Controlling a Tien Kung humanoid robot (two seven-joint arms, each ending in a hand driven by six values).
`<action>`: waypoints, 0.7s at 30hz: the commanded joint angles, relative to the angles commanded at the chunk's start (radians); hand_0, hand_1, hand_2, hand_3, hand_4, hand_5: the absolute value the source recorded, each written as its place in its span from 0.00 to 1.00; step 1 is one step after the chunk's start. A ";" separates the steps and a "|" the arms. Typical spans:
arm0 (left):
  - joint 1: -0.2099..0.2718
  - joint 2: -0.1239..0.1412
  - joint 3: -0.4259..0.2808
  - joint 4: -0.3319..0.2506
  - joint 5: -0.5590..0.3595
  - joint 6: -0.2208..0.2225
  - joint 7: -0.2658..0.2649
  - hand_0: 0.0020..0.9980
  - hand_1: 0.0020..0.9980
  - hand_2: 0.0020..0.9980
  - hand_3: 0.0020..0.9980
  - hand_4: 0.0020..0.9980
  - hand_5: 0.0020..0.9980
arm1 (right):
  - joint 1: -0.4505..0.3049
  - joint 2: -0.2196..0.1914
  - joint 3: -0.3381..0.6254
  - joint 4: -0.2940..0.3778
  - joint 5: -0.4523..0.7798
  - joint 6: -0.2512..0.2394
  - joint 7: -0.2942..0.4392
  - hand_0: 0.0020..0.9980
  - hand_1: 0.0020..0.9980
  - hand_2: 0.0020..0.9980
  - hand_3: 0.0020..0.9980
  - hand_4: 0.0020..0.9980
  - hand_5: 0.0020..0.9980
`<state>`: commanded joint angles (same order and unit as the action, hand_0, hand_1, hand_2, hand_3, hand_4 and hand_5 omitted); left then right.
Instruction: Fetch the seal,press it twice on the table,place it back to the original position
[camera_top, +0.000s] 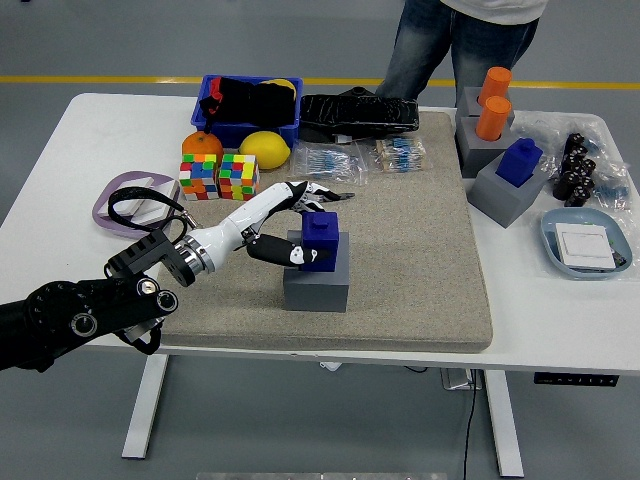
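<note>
A blue seal (322, 243) stands upright in its grey block holder (316, 287) on the beige mat (420, 250), left of centre. My left hand (310, 224) reaches in from the lower left and is closed around the seal. The thumb (291, 253) presses the seal's left side and the white fingers (318, 192) curl over its far top edge. The right arm is out of view.
Two colour cubes (218, 176), an orange (202, 146), a lemon (265, 149) and a blue bin (250, 105) lie behind my hand. At the right stand another blue seal on a grey block (519, 160), orange cylinders (492, 105) and a blue dish (585, 243). A person (460, 45) stands at the far side.
</note>
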<state>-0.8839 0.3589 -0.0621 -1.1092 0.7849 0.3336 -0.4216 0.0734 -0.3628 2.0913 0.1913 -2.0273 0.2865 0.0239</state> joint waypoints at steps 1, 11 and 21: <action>0.001 -0.001 0.001 0.001 0.000 0.002 -0.001 0.65 0.47 0.44 0.77 0.53 0.00 | 0.000 0.000 0.001 0.000 -0.001 0.000 0.000 0.78 0.68 0.66 0.62 0.79 0.44; 0.005 -0.007 0.007 0.007 -0.009 0.008 -0.006 0.65 0.47 0.44 0.77 0.53 0.00 | -0.001 0.001 0.000 0.000 0.000 0.000 -0.001 0.78 0.68 0.66 0.61 0.79 0.44; 0.005 -0.011 -0.001 -0.005 -0.031 0.020 -0.020 0.65 0.47 0.44 0.77 0.53 0.00 | 0.000 0.000 -0.002 0.001 0.002 0.001 -0.001 0.78 0.68 0.66 0.61 0.79 0.44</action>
<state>-0.8790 0.3480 -0.0628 -1.1145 0.7542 0.3534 -0.4420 0.0733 -0.3624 2.0897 0.1924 -2.0251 0.2873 0.0231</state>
